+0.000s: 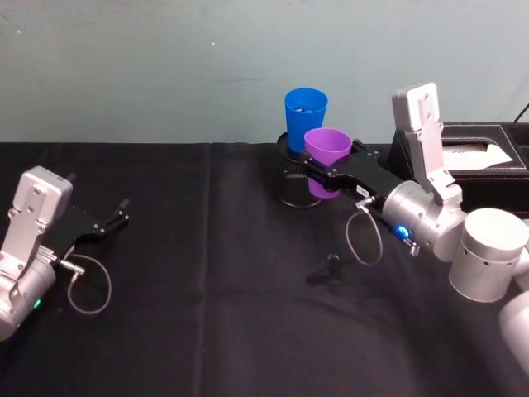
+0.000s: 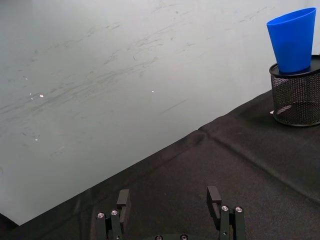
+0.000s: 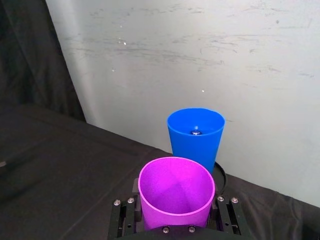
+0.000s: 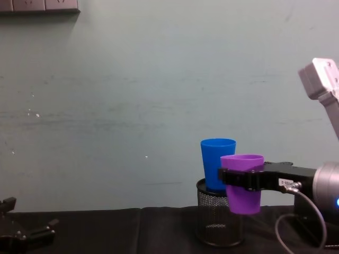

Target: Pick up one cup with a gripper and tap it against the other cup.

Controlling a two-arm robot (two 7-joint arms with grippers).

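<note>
R gripper (image 1: pixel 319 179) fingers clamped on purple cup (image 1: pixel 328 142), blue cup (image 1: pixel 306 112) foot on top of holder (image 1: pixel 293 192), L gripper (image 2: pixel 168 197) fingers apart

I have the right arm (image 1: pixel 463 240) stretched forward and inward with the wrist about level. The right claw (image 1: pixel 321 178) is held aloft, clamped around the purple cup (image 1: pixel 327 145). The left arm (image 1: pixel 29 240) sits low at my left, and the left claw (image 1: pixel 103 207) is spread wide.

Open cloth (image 1: pixel 207 273) leftward — blue cup (image 1: pixel 305 109) atop mesh holder (image 1: pixel 291 188) blocks centre.
</note>
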